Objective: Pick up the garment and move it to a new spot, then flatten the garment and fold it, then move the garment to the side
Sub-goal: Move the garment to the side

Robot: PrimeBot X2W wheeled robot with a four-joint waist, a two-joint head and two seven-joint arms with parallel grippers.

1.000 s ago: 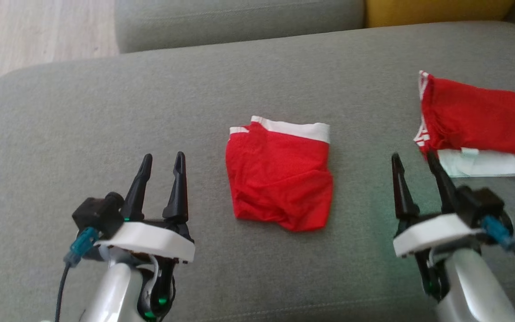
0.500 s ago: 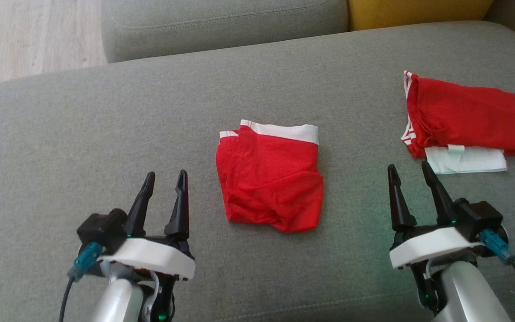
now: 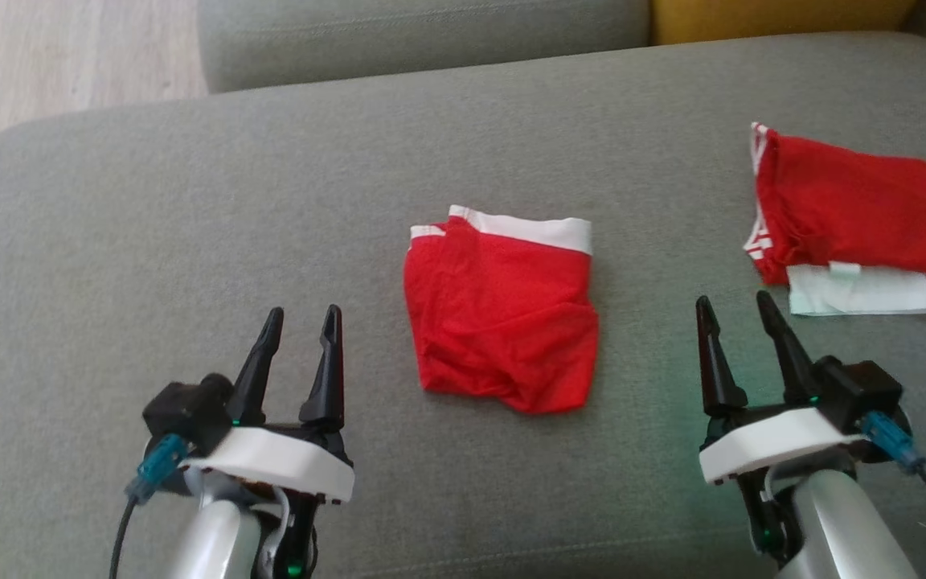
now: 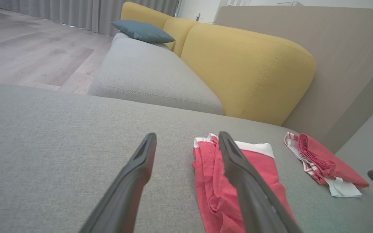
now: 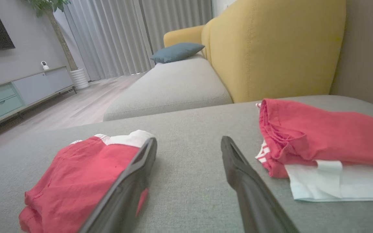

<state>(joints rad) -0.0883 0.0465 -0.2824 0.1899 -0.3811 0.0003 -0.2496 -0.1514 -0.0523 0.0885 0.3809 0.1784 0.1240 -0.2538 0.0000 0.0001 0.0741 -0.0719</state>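
Note:
A red garment (image 3: 503, 322) with a white waistband lies folded and a little rumpled in the middle of the grey sofa cushion (image 3: 190, 209). The left wrist view has the garment (image 4: 206, 181) just right of my fingers; the right wrist view has it (image 5: 76, 174) at the lower left. My left gripper (image 3: 303, 310) hovers open to its left and nearer me, holding nothing. My right gripper (image 3: 732, 297) hovers open to its right, also holding nothing. Both stand apart from the cloth. Each wrist view has its own open gripper, left (image 4: 187, 134) and right (image 5: 189, 138).
A second red garment (image 3: 857, 213) lies at the cushion's right on a white cloth (image 3: 861, 291), just beyond my right gripper. Behind are another grey seat (image 3: 423, 32) and a yellow backrest (image 4: 244, 68). Wood floor (image 3: 45, 48) lies past the left edge.
The head view swayed left and back again. Both grippers have drawn back a little toward the near edge, still open. The garments have not moved.

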